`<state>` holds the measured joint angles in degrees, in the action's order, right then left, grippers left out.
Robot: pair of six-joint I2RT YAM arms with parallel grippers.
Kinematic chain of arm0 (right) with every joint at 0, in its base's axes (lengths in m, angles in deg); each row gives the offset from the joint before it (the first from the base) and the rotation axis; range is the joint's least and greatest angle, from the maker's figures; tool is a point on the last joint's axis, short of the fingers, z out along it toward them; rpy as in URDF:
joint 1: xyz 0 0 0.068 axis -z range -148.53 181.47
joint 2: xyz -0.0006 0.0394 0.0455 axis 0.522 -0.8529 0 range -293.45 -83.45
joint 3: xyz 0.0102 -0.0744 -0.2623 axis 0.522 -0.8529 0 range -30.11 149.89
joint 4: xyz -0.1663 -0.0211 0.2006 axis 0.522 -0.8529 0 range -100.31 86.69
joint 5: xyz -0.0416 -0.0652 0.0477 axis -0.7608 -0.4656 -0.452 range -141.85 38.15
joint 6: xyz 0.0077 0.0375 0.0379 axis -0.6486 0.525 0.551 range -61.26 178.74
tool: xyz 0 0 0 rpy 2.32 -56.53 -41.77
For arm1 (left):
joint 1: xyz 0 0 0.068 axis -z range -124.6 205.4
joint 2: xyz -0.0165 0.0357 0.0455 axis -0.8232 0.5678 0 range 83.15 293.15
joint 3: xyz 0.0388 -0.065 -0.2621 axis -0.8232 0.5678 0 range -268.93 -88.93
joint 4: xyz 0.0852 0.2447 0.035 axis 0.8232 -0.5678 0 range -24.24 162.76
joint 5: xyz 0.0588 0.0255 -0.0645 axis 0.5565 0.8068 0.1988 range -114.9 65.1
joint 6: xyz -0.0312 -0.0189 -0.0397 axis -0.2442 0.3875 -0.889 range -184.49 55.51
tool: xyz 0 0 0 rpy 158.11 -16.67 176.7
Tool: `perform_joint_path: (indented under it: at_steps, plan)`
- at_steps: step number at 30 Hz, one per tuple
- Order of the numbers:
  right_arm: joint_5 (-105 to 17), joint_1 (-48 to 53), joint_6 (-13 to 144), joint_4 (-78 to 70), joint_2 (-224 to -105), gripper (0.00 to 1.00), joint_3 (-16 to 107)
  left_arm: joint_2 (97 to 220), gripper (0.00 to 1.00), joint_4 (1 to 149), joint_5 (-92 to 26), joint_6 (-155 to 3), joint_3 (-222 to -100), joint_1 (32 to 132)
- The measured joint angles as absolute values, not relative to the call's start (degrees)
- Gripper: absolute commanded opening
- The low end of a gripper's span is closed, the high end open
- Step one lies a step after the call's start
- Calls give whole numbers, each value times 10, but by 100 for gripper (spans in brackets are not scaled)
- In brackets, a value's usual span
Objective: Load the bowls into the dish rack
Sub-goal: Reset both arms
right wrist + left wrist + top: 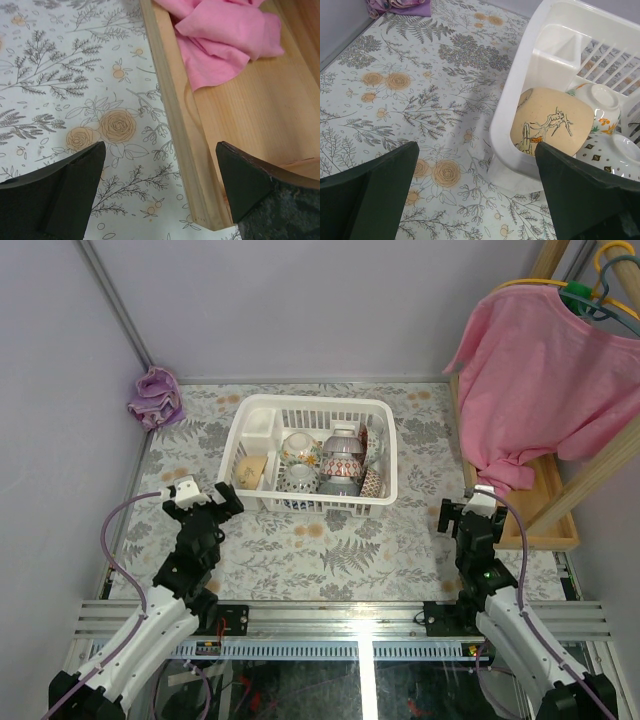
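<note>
The white dish rack [310, 402] stands at mid-table with several bowls inside it. An orange-yellow bowl [251, 471] leans at its left end, beside a white bowl with an orange flower [300, 448], a grey-speckled bowl [298, 478], a blue-white bowl [342, 446] and a red one [372, 481]. My left gripper [205, 498] is open just off the rack's near-left corner. In the left wrist view its fingers [476, 167] frame bare tablecloth, with the rack wall [512, 137] and the yellow bowl [550, 122] to the right. My right gripper [470, 512] is open and empty, well right of the rack.
A purple cloth [155, 398] lies bunched in the far left corner. A pink shirt [545, 370] hangs at the right over a wooden stand [545, 502]. In the right wrist view the stand's edge [170, 100] runs between my open fingers [160, 167].
</note>
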<state>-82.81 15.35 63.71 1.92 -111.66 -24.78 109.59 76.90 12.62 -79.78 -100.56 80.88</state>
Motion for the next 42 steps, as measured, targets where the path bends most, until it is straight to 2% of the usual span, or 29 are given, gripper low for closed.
perform_joint_path:
  at_steps: [3,10,14,31,38,42]
  plan:
    - [-819,153,633,39,-1142,99,-256,1096,100,769,126,-798,-1006,809]
    - [-692,153,578,78,-1218,99,-254,1098,100,771,127,-798,-1006,809]
    - [-700,153,580,89,-1237,99,-257,1078,100,770,129,-795,-998,816]
    - [-747,153,592,94,-1081,99,-294,1052,100,825,154,-720,-965,834]
    - [-746,153,591,90,-1051,99,-297,1187,100,894,180,-713,-996,839]
    - [-746,153,591,89,-1049,99,-297,1207,100,911,174,-709,-1000,839]
